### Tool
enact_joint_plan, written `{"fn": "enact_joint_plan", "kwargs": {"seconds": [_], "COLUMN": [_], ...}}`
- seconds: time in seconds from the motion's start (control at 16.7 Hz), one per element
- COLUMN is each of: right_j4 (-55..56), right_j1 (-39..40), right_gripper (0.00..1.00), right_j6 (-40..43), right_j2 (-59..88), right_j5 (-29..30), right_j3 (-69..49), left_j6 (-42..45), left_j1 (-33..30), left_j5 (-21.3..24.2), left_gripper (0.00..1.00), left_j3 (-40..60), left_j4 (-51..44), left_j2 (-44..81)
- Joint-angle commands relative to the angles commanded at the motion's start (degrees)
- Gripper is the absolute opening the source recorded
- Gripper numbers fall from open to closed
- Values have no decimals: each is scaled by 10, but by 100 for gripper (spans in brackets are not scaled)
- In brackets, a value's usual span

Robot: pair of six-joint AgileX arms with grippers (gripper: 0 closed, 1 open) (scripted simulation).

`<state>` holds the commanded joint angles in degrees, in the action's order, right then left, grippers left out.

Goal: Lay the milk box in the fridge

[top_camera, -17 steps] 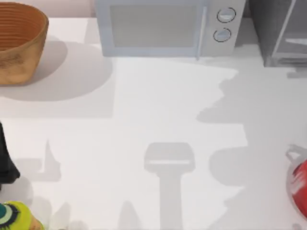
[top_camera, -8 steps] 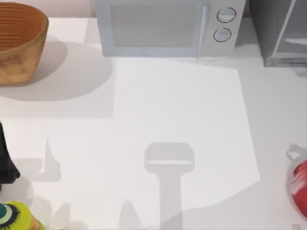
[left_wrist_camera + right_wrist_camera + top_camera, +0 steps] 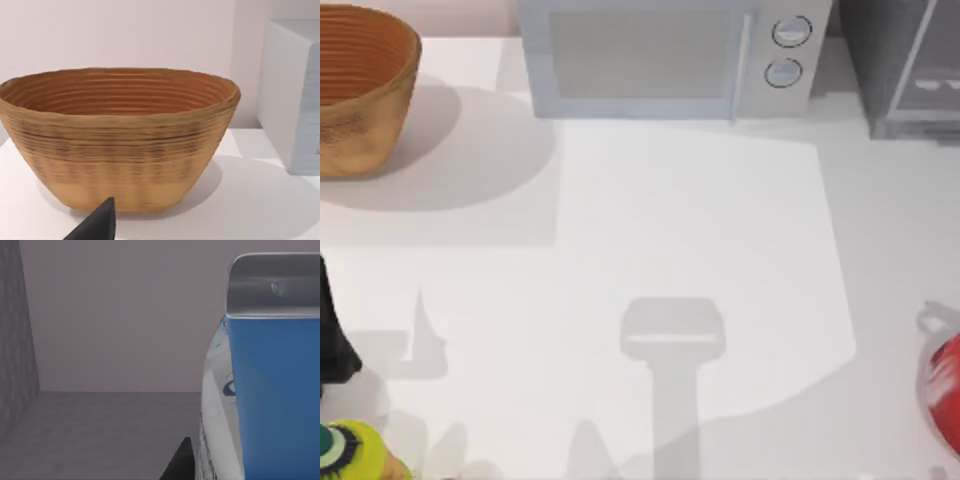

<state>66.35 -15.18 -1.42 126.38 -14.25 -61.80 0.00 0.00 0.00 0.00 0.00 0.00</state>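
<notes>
Inside the fridge, the blue milk box sits just beside the right gripper's dark fingertip; whether it is gripped cannot be told. Left arm parked facing a basket.

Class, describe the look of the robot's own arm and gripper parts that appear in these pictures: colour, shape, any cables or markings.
Little is visible. A black, matte section of the left arm sits at the top view's left edge. Each wrist view shows one dark, pointed, wedge-shaped fingertip: left, right. No cables or markings are visible.
</notes>
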Motion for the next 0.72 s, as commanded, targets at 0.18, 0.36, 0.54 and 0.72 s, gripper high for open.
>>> {"fn": "enact_joint_plan", "kwargs": {"seconds": [0.18,0.36,0.54,0.72], "right_j4": [-49,-108,-157,-179], "right_j1": [7,15,23,27], "right_gripper": [0,0,0,0], "right_j6": [1,1,2,2], "right_j2": [39,81,112,125], "right_j5": [9,18,26,29], "right_j3": [-90,-188,-266,-298], "left_j6": [0,0,0,0], "left_j1": [0,0,0,0], "left_j5": [0,0,0,0], "left_gripper": [100,100,100,100], "left_j3": [0,0,0,0], "left_j4": [0,0,0,0], "left_j2": [0,0,0,0]}}
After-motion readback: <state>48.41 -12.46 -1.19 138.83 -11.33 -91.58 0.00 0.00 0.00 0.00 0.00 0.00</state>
